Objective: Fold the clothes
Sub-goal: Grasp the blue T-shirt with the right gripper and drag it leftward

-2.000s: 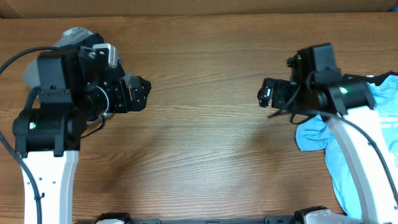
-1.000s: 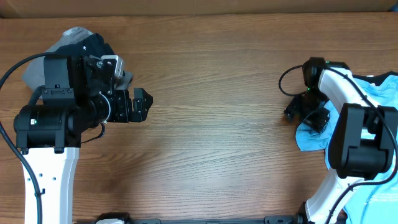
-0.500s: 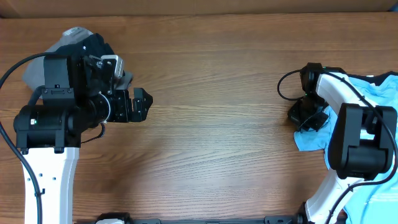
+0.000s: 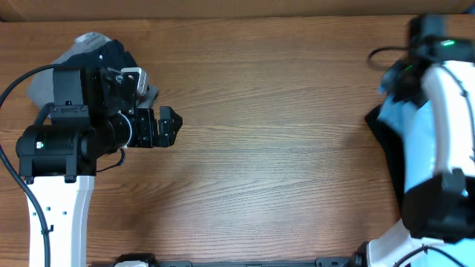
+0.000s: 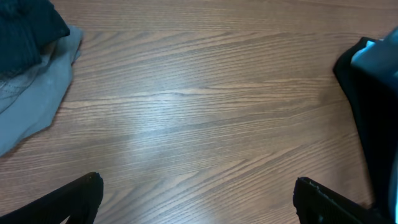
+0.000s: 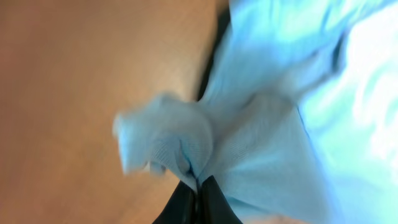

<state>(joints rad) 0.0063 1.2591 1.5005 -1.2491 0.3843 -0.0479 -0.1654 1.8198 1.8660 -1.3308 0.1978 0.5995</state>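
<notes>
R gripper (image 6: 198,190), pinching the blue T-shirt (image 6: 267,143), has swung up & back, lifting it off the table. L gripper (image 4: 171,126) hasn't moved, fingers spread; laying the shirt flat is prob. next.

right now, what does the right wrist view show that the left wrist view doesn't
Only the right wrist view: the right gripper shut on a bunched fold of the light blue T-shirt. Only the left wrist view: the grey garment with a dark garment overlapping it, and the left gripper open, holding nothing. Both: the wooden table, plus that T-shirt at the left view's right edge.
</notes>
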